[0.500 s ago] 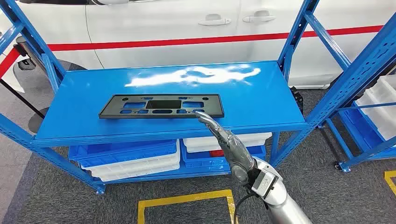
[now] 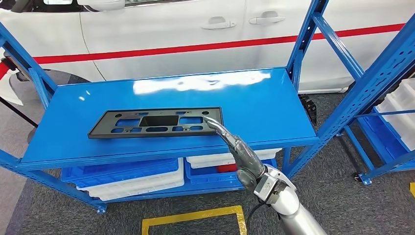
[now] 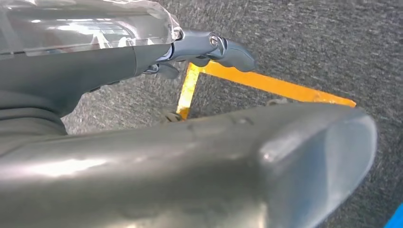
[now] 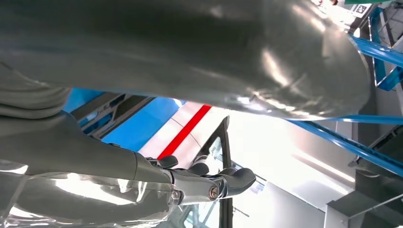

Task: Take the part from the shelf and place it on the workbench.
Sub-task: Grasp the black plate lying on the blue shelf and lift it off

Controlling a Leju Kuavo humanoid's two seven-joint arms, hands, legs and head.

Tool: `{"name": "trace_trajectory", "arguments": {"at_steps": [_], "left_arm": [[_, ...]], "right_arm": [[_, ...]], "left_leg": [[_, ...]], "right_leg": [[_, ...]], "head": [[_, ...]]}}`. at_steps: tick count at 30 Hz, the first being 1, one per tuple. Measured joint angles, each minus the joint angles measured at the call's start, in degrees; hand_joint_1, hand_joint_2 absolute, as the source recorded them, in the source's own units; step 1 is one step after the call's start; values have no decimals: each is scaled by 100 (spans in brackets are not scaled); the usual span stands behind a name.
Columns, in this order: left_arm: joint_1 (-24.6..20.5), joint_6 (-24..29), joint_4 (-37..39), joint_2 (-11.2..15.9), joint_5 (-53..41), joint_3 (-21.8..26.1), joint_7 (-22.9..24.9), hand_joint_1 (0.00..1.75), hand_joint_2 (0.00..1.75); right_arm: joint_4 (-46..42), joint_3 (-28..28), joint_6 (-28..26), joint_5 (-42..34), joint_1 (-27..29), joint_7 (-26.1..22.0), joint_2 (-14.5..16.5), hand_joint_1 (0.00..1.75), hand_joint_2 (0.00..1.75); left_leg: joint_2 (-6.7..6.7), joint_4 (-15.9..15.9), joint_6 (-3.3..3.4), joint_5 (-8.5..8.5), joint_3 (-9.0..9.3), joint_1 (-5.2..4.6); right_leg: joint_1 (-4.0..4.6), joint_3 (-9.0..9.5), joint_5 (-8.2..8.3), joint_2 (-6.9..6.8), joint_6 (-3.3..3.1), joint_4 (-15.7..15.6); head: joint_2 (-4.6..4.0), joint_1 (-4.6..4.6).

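Note:
The part (image 2: 154,121) is a long flat black plate with several cut-outs, lying on the blue top shelf (image 2: 264,103) towards its front left. My right hand (image 2: 240,149) reaches up from below with its fingers stretched out. Its fingertips (image 2: 209,120) are in the air in front of the plate's right end, and nothing is gripped. In the right wrist view the plate (image 4: 102,114) shows dark beyond my right hand (image 4: 142,175). My left hand (image 3: 142,156) hangs over grey carpet, its fingers (image 3: 214,47) extended and holding nothing.
A white car (image 2: 171,29) with a red stripe stands close behind the rack. Blue and white bins (image 2: 132,178) fill the lower shelf. A second blue rack (image 2: 386,63) with white bins stands at the right. Yellow floor tape (image 2: 195,215) marks the carpet.
The whole picture has shifted left and down, so the camera moved. My right hand's fingertips now lie nearer the plate's right end.

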Motion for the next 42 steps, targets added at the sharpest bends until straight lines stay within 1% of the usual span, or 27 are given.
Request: {"name": "trace_trajectory", "arguments": {"at_steps": [2, 4, 6, 8, 10, 12, 13, 14, 15, 17, 19, 21, 22, 23, 24, 25, 27, 28, 29, 30, 32, 33, 34, 36, 39, 40, 42], "left_arm": [[-5, 4, 0, 9, 0, 0, 2, 0, 0], [-15, 12, -1, 19, 0, -1, 5, 0, 0], [-8, 22, -2, 31, 1, -1, 9, 0, 0], [1, 29, -2, 38, 2, 0, 14, 0, 0], [-10, 31, -2, 34, 2, -1, 15, 0, 0], [-14, 46, -2, 33, -5, -2, 22, 0, 0], [-11, 62, -2, 31, -10, -3, 30, 0, 0], [-6, 79, -1, 27, -14, -3, 39, 0, 0], [-3, 95, -1, 21, -17, -4, 49, 0, 0], [-4, 107, 0, 3, -27, -5, 66, 0, 0], [-22, 121, 0, -9, -52, -7, 92, 0, 0], [-32, 131, 0, -13, -76, -11, 110, 0, 0], [-33, 132, 0, -14, -84, -15, 112, 0, 0], [-34, 127, 0, -17, -90, -22, 109, 0, 0], [-40, 122, 0, -22, -96, -31, 104, 0, 0], [-46, 117, 0, -26, -99, -38, 98, 0, 0], [-47, 114, 0, -31, -101, -45, 76, 0, 0], [-38, 117, 0, -32, -97, -46, 63, 0, 0], [-27, 122, 0, -33, -92, -46, 51, 0, 0], [-19, 129, 0, -34, -85, -46, 44, 0, 0], [-18, 157, 0, -35, -73, -46, 42, 0, 0], [-26, 175, 0, -35, -68, -46, 40, 0, 0], [-33, 196, 0, -36, -65, -47, 39, 0, 0], [-37, 225, 0, -36, -56, -47, 30, 0, 0], [-27, 235, 1, -45, -52, -46, 3, 0, 0], [-29, 235, 1, -49, -52, -46, -9, 0, 0], [-30, 234, 0, -51, -54, -47, -37, 0, 0]], "right_arm": [[44, 21, 12, -27, -65, 1, 0, 0, 0], [91, 37, 26, -55, -122, 8, -1, 0, 0], [144, 66, 38, -79, -154, 13, -3, 0, 0], [189, 103, 46, -95, -195, 11, -5, 0, 0], [235, 130, 46, -99, -231, 11, -7, 0, 0], [298, 177, 42, -98, -228, 14, -7, 0, 87], [335, 211, 42, -94, -222, 18, -7, 0, 131], [378, 245, 43, -82, -223, 33, -9, 0, 175], [421, 277, 46, -64, -233, 56, -11, 0, 175], [536, 342, 59, -8, -284, 112, -18, 0, 175], [698, 426, 76, 44, -365, 140, -22, 0, 87], [862, 509, 57, 123, -448, 104, -31, 0, 87], [931, 553, 8, 205, -492, 62, -35, 0, 131], [1002, 602, -80, 330, -547, 12, -43, 0, 175], [1070, 660, -212, 503, -605, -33, -46, 0, 175], [1129, 723, -370, 707, -654, -74, -49, 0, 175], [1247, 849, -761, 1176, -714, -137, -52, 0, 175], [1303, 914, -987, 1439, -726, -156, -54, 0, 175], [1348, 978, -1227, 1715, -735, -167, -55, 0, 175], [1384, 1046, -1462, 1986, -752, -161, -55, 0, 175], [1434, 1205, -1935, 2566, -825, -68, -46, 0, 175], [1460, 1298, -2167, 2855, -875, 11, -36, 0, 175], [1488, 1392, -2386, 3136, -922, 98, -22, 0, 175], [1551, 1575, -2713, 3569, -986, 253, 16, 0, 175], [1676, 1785, -3126, 4043, -1066, 450, 92, 0, 175], [1743, 1848, -3274, 4175, -1099, 508, 116, 0, 175], [1903, 1966, -3523, 4388, -1139, 607, 157, 0, 175]], "left_leg": [[19, -784, 79, 522, 245, -26], [44, -1231, 145, 715, 372, -77], [44, -1312, 200, 683, 412, -100], [34, -1379, 261, 700, 527, -76], [25, -1422, 311, 665, 626, -54], [10, -1424, 334, 603, 682, -50], [2, -1422, 328, 570, 718, -49], [-6, -1420, 317, 536, 765, -46], [-14, -1419, 303, 497, 822, -43], [-22, -1410, 261, 412, 931, -42], [-24, -1398, 199, 343, 952, -49], [-22, -1370, 123, 311, 951, -52], [-16, -1344, 84, 284, 960, -45], [-8, -1264, 50, 241, 951, -37], [-2, -1106, 18, 152, 883, -27], [5, -826, -11, 18, 736, -15], [8, -80, -42, -289, 300, 0], [8, 188, -46, -363, 112, 5], [8, 266, -42, -327, 15, 6], [9, 111, -32, -165, 32, 6], [12, -652, 11, 338, 312, -2], [17, -1008, 39, 472, 443, -19], [21, -1232, 72, 549, 534, -37], [19, -1335, 126, 536, 575, -67], [16, -1439, 209, 637, 656, -15], [19, -1473, 232, 649, 681, 2], [20, -1482, 260, 638, 694, -3]], "right_leg": [[10, 122, -88, -5, 22, -7], [9, 169, -145, -11, 75, -22], [6, 182, -134, -12, 152, 18], [-2, 142, -138, -7, 215, 230], [-18, -154, -303, 6, 262, 749], [-39, -608, -579, 12, 305, 1373], [-52, -777, -644, 12, 323, 1532], [-62, -857, -592, 11, 334, 1508], [-69, -840, -415, 10, 335, 1293], [-65, -637, 108, 11, 303, 552], [-36, -521, 360, 14, 234, 89], [-9, -511, 350, 20, 146, 27], [-13, -482, 370, 21, 106, 14], [-19, -444, 354, 22, 67, -2], [-27, -404, 343, 19, 34, -15], [-31, -372, 327, 15, 8, -26], [-19, -343, 287, 12, -24, -26], [-12, -328, 267, 14, -29, -25], [-6, -306, 246, 18, -30, -23], [-1, -274, 222, 22, -27, -21], [5, -188, 168, 27, -11, -19], [10, -157, 146, 28, 4, -17], [14, -142, 128, 28, 28, -16], [21, -131, 104, 27, 90, -22], [30, -161, -29, 20, 186, 112], [26, -267, -164, 20, 214, 342], [1, -655, -507, 22, 255, 1094]], "head": [[0, 1], [0, 1], [0, -1], [0, 1], [0, 2], [0, 2], [0, 2], [0, 2], [0, 2], [0, 2], [0, 3], [0, 3], [0, 2], [0, 2], [0, 2], [0, 2], [0, 2], [0, 2], [0, 2], [0, 2], [0, 2], [0, 1], [0, 1], [0, 1], [0, 2], [0, 2], [0, 2]]}}
